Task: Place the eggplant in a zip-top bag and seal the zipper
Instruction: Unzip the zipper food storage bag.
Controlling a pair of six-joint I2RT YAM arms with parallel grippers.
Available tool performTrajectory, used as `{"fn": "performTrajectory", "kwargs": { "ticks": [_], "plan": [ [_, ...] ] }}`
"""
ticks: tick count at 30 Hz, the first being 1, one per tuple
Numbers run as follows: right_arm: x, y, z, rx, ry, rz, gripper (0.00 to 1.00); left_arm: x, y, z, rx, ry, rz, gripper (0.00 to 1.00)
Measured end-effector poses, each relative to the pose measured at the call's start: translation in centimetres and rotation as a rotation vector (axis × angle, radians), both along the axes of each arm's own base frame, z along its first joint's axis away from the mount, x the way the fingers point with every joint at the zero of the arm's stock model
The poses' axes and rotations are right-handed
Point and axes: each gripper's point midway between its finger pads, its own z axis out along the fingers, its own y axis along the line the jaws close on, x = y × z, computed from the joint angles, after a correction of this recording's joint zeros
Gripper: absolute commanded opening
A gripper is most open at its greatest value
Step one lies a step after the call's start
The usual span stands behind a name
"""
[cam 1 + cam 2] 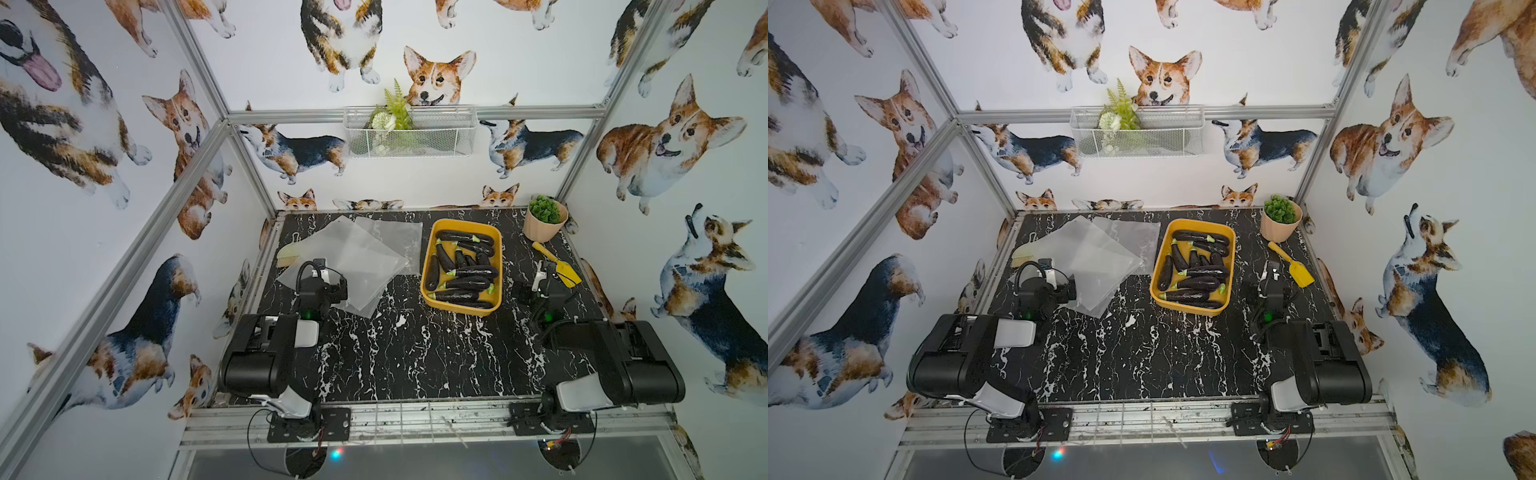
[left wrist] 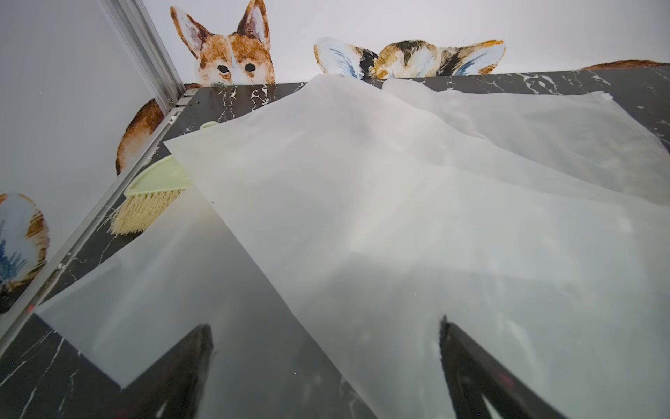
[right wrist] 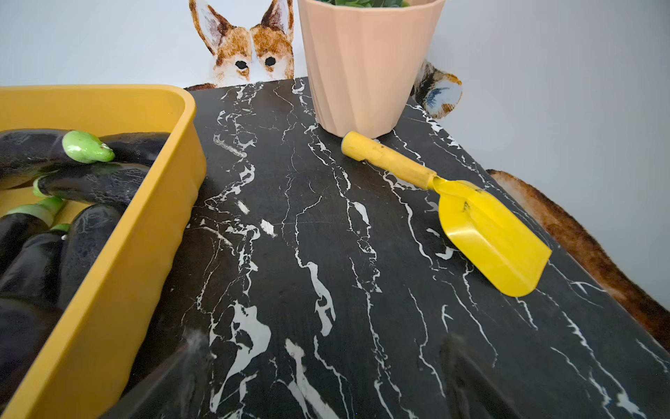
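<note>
The left hand [image 2: 323, 326] is standing wide open and is gripping nothing; its two dark fingers [image 2: 195, 348] are spreading apart at the near edge of a loose pile of translucent zip-top bags [image 2: 362, 217]. Whether the fingers are touching the film cannot be told. The bags are lying flat and overlapping on the desk [image 1: 415, 353], toward its far left part in both top views [image 1: 353, 257]. Just beyond the pile's left corner, a pale green brush [image 2: 152, 203] is lying against the desk's edge.

The right hand [image 3: 323, 337] is likewise gaping fully and is carrying nothing, hovering over bare marble-patterned surface. Beside it, toward the desk's middle, a yellow tray [image 3: 127, 290] is sitting with the eggplants [image 3: 90, 181] heaped inside it, dark purple with green stems; none is lying outside the tray in a top view [image 1: 461, 270]. On the other side of the right hand, a yellow trowel [image 3: 489, 232] is lying flat, its handle pointing at a peach flower pot [image 3: 366, 65] that is standing upright in the far right corner.
</note>
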Motion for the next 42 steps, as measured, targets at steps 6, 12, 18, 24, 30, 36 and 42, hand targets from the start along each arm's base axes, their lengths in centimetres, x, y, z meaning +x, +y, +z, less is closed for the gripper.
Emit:
{"fn": "performTrajectory", "kwargs": {
  "ticks": [6, 12, 18, 24, 30, 36, 42],
  "plan": [
    [0.0, 0.0, 0.0, 0.0, 0.0, 0.0, 0.99, 0.0, 0.0, 0.0, 0.0, 0.0, 0.0, 1.0],
    [0.0, 0.0, 0.0, -0.001, 0.0, 0.0, 1.0, 0.0, 0.0, 0.0, 0.0, 0.0, 0.0, 0.99],
    [0.0, 0.0, 0.0, -0.002, 0.0, 0.001, 0.99, 0.0, 0.0, 0.0, 0.0, 0.0, 0.0, 1.0],
    [0.0, 0.0, 0.0, -0.002, 0.0, 0.001, 1.0, 0.1, 0.1, 0.1, -0.004, -0.002, -0.003, 0.99],
    [1.6, -0.1, 5.8, -0.002, -0.07, -0.008, 1.0, 2.1, 1.0, 4.8, -0.027, -0.015, 0.019, 1.0],
    [1.1, 0.3, 9.9, 0.086, -0.065, -0.052, 0.96, 3.9, -2.0, 11.3, -0.108, -0.033, -0.053, 0.94],
    [1.3, 3.6, 9.9, 0.135, 0.063, -0.002, 0.9, 3.8, -15.7, 10.3, -0.051, 0.196, -0.328, 0.84]
  ]
}}
